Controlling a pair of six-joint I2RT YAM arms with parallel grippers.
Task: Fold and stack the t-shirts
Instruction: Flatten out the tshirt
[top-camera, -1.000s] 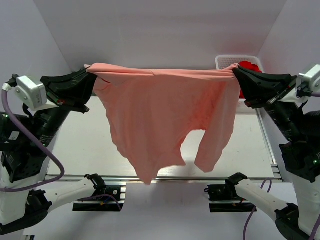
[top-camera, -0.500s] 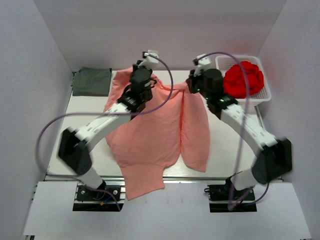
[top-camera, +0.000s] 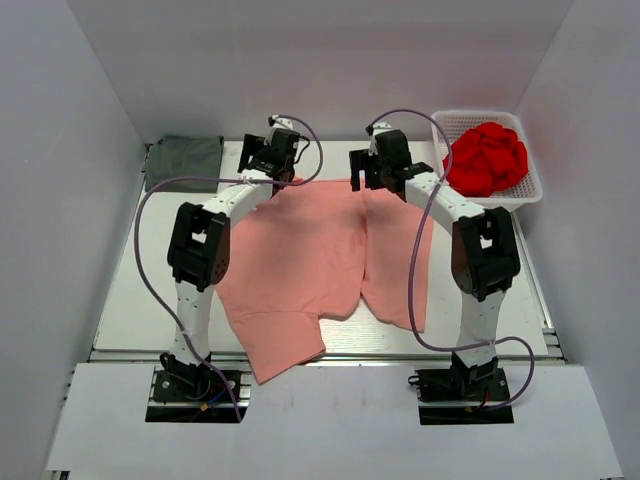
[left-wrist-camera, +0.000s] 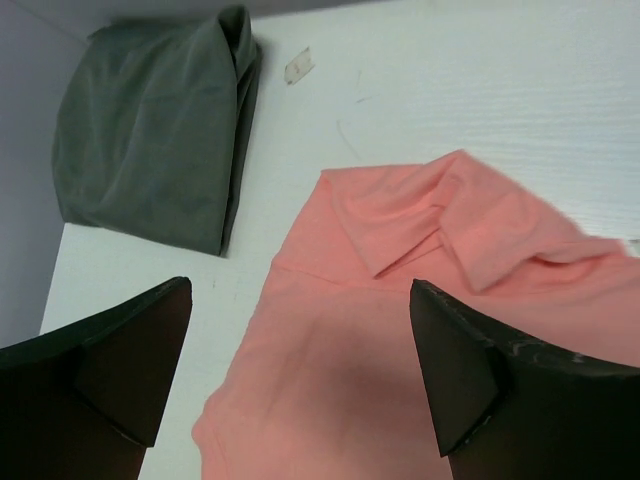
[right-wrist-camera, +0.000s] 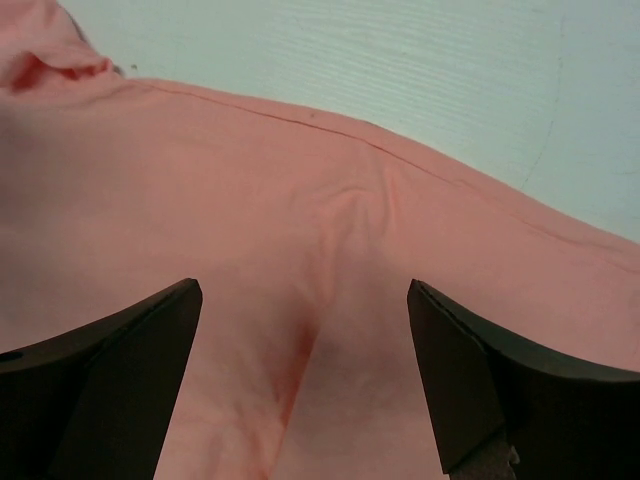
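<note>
Spread-out step judged done: salmon-pink t-shirt (top-camera: 310, 250) laid on bench (top-camera: 140, 290), one corner hung over near edge. Left hand (left-wrist-camera: 300, 330) and right hand (right-wrist-camera: 300, 330) held wide open above far edge, nothing gripped. Dark grey-green t-shirt (top-camera: 185, 162) folded at far-left corner. Next: side edges to be regripped for first fold.

Two shirts on one desk (top-camera: 140, 290): one pink shirt (top-camera: 300, 250) spread under both hands, one grey-green shirt (top-camera: 185, 162) folded, out to the left of the left hand (top-camera: 269, 163). One basket (top-camera: 460, 120) out to the right of the right hand (top-camera: 379, 174), holding one red cloth heap (top-camera: 486, 158). Two hands.
</note>
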